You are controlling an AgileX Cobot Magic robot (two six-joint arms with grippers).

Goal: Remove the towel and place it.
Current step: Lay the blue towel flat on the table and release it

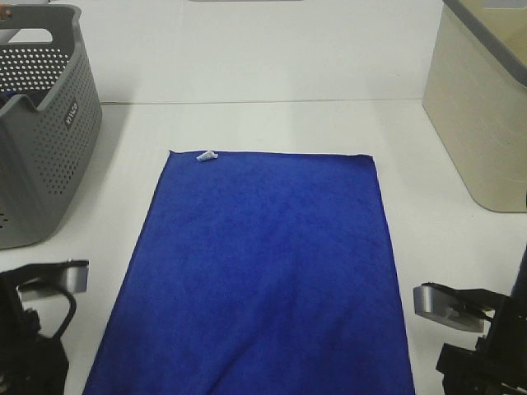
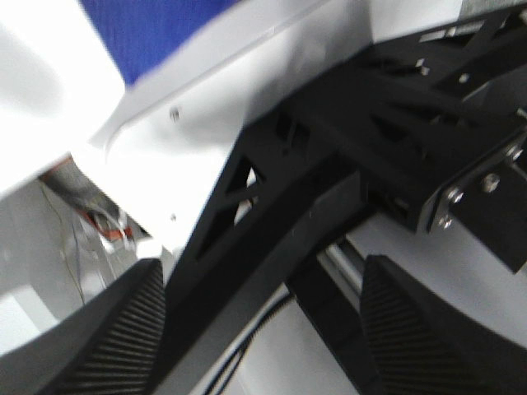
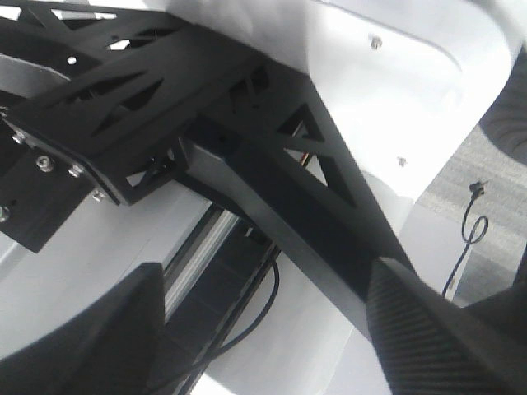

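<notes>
The towel (image 1: 263, 271) lies spread flat on the white table, a deep blue rectangle running from mid-table to the front edge. Its small white tag (image 1: 207, 155) sits at the far left corner. My left arm (image 1: 37, 321) is pulled back at the front left, just off the towel's left edge. My right arm (image 1: 473, 329) sits at the front right, apart from the towel. In the left wrist view the left gripper (image 2: 263, 329) is open and holds nothing, with a strip of towel (image 2: 156, 29) far off. The right gripper (image 3: 263, 337) is also open and holds nothing, facing the black table frame.
A grey perforated basket (image 1: 41, 123) stands at the far left of the table. A beige bin (image 1: 482, 107) stands at the far right. Bare white tabletop (image 1: 272, 123) lies beyond the towel. Black frame struts (image 3: 247, 164) fill both wrist views.
</notes>
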